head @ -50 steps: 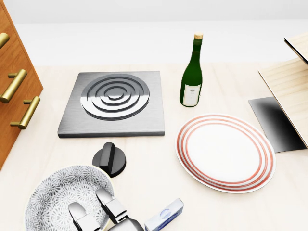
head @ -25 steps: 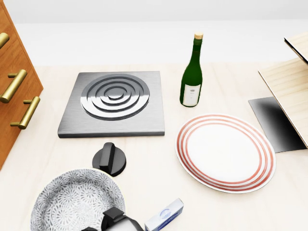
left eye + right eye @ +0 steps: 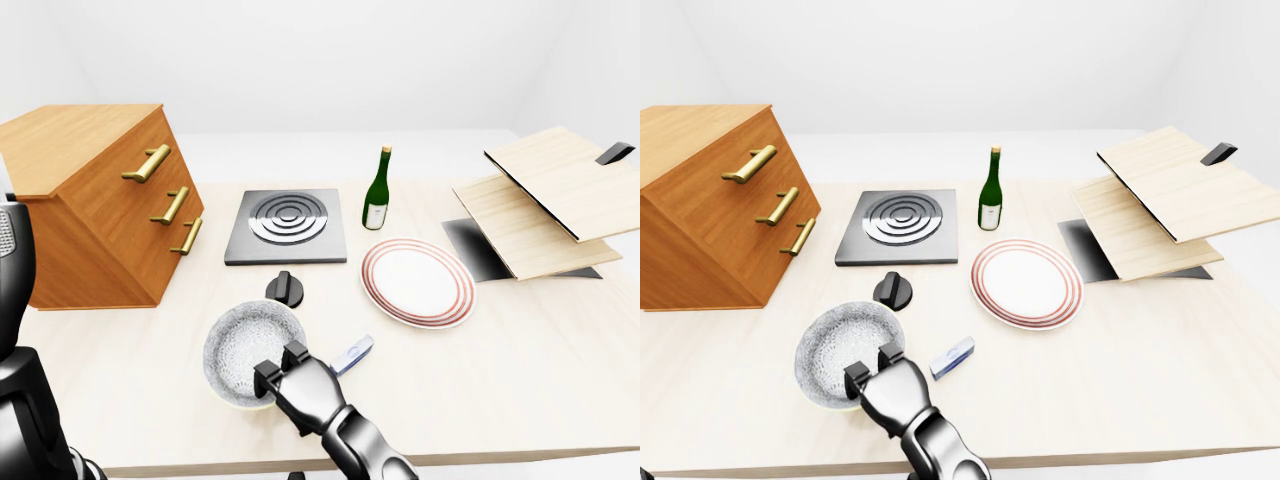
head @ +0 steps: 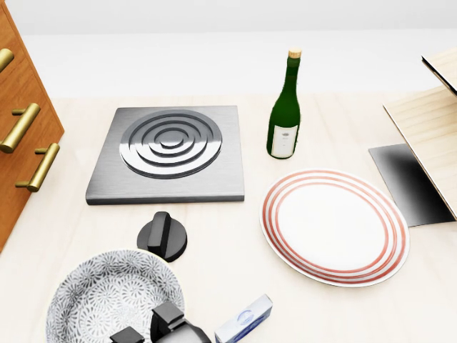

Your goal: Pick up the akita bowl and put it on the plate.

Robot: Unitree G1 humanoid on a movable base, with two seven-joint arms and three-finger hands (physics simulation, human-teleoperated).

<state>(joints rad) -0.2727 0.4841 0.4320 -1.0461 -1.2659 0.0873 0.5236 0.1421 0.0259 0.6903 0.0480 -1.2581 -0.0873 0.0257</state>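
My right hand (image 3: 292, 385) pinched the near rim of the akita bowl (image 3: 250, 343) so I could lift it. The bowl sat just below the black knob (image 3: 288, 288), left of the plate (image 3: 416, 282). My left hand was hidden.

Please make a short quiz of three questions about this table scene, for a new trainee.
1. True or false: the akita bowl already sits on the plate.
2. In the left-eye view, what stands just above the plate: A) the green bottle, B) the black knob, C) the wooden drawer unit?
3. Fill in: the fingers of the right hand are at the bowl's ____ rim, as seen in the left-eye view.

Key: 1 false; 2 A; 3 lower.
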